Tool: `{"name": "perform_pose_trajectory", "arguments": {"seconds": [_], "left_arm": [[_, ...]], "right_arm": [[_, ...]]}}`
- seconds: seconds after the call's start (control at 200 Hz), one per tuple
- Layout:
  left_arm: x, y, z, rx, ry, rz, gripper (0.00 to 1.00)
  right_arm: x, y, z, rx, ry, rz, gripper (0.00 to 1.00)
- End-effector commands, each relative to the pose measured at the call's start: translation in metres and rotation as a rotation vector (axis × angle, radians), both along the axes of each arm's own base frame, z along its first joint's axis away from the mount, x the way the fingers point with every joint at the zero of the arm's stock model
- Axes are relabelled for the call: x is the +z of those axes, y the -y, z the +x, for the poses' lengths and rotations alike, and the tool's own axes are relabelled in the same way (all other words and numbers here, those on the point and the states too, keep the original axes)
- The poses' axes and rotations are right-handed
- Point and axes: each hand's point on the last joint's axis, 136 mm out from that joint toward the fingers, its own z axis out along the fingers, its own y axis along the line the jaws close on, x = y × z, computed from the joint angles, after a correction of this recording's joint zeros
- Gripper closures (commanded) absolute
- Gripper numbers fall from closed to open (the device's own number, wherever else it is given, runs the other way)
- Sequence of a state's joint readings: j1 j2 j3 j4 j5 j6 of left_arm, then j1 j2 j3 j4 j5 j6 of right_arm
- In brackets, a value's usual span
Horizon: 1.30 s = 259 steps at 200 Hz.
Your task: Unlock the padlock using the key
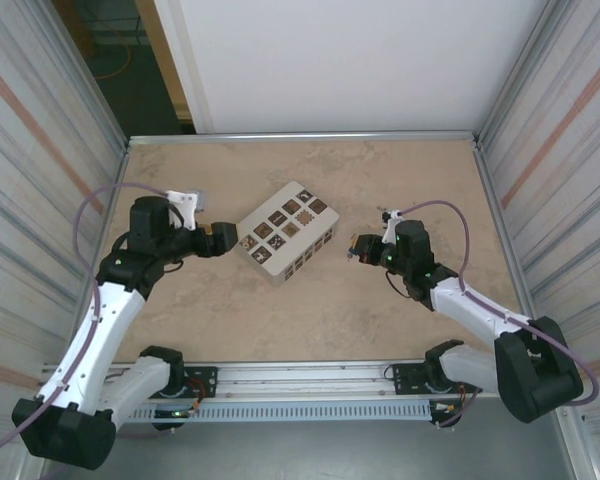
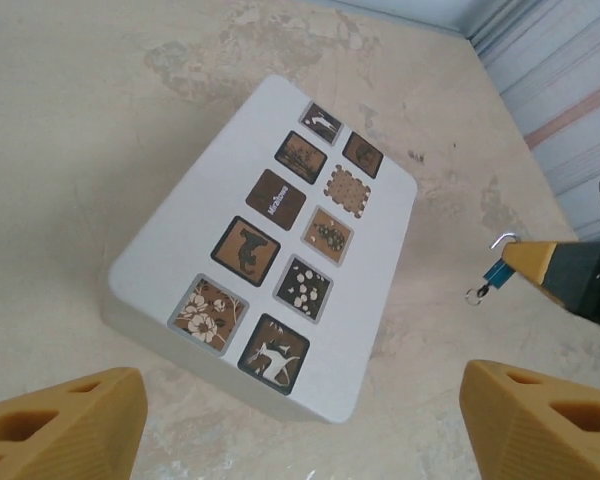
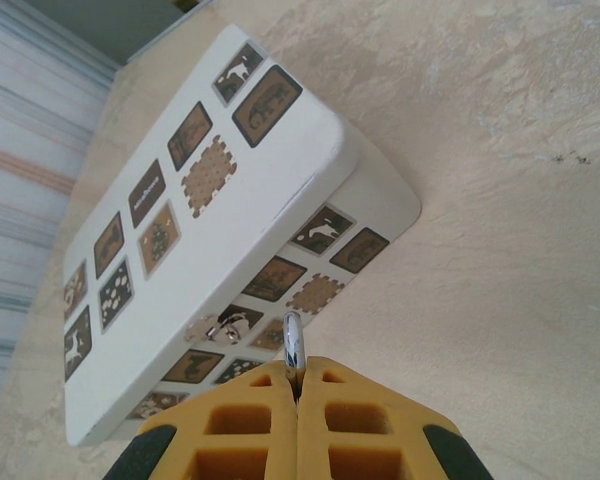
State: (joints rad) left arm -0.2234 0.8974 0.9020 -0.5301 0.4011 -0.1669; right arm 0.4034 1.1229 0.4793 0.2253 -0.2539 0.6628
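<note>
One padlock [image 2: 494, 272] in right gripper [image 3: 296, 398]: left wrist shows teal, right wrist shackle [image 3: 292, 345].

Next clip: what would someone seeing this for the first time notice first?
The white box with brown picture tiles lies askew in the middle of the table. The right gripper is shut on a tiny blue padlock just right of the box, its pale shackle poking from the fingers. The left gripper stands open by the box's left end.
</note>
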Motion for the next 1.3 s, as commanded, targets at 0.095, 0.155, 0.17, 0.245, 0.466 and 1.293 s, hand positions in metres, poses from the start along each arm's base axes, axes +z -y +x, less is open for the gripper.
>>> {"name": "perform_pose_trajectory", "arguments": {"seconds": [0.095,0.155,0.17,0.245,0.466,1.293], "left_arm": [[-0.018,-0.004,-0.007,-0.095,0.163,0.128,0.05],[-0.028,-0.005,-0.008,-0.092,0.188,0.137,0.04],[-0.033,-0.006,-0.008,-0.090,0.189,0.138,0.04],[-0.047,-0.011,-0.008,-0.059,0.199,0.153,0.02],[-0.054,-0.025,-0.007,-0.003,0.219,0.214,0.01],[-0.076,-0.035,-0.011,0.003,0.173,0.390,0.01]], "right_arm": [[0.011,0.003,-0.004,0.015,0.009,-0.033,1.00],[0.012,0.004,-0.006,0.018,0.004,-0.038,1.00],[0.013,0.004,-0.006,0.018,0.004,-0.039,1.00],[0.016,0.005,-0.009,0.021,0.006,-0.047,1.00],[0.026,0.005,-0.015,0.040,0.002,-0.058,1.00],[0.022,-0.003,-0.099,0.213,-0.249,-0.117,1.00]]}}
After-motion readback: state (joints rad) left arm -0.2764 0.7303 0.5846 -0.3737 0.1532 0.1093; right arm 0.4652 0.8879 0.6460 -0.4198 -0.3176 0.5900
